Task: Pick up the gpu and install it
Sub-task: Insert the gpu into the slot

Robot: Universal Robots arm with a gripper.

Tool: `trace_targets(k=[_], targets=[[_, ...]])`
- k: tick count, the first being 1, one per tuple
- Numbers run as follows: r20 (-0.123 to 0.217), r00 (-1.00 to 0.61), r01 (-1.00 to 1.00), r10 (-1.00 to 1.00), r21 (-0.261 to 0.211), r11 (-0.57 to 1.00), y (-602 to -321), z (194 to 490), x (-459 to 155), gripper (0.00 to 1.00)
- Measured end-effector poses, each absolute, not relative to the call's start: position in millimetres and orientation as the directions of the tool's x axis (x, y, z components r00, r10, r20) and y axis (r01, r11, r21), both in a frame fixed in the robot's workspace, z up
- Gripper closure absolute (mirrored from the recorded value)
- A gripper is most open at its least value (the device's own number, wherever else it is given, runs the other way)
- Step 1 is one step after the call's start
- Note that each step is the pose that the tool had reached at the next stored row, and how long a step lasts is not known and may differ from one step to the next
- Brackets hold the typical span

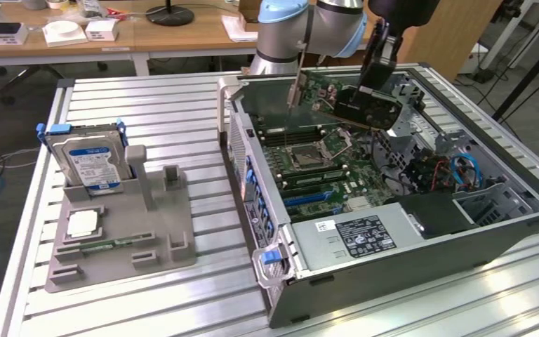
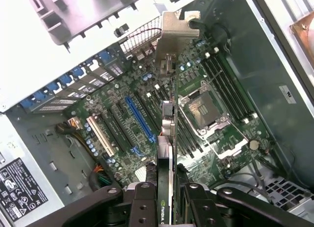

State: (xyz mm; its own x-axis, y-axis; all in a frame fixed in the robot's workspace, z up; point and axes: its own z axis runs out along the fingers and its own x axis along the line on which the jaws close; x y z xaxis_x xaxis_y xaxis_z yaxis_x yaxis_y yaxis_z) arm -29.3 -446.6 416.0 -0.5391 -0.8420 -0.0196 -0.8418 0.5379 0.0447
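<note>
arm (image 1: 297, 28) angled downward, gripper (image 2: 169, 190) clamped on the gpu (image 2: 166, 148).

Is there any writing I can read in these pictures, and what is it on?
"NVIDIA": on the edge of the gpu, clamped in the gripper.
Blue label on the hard drive: too small to read.
Black label on the power supply: too small to read.
</note>
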Motion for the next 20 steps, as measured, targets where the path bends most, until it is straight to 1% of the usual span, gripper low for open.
trace_targets(k=[20], targets=[[-0.020, -0.434, -0.900, -0.901, 0.045, 0.433, -446.6, 416.0, -29.3, 0.74]])
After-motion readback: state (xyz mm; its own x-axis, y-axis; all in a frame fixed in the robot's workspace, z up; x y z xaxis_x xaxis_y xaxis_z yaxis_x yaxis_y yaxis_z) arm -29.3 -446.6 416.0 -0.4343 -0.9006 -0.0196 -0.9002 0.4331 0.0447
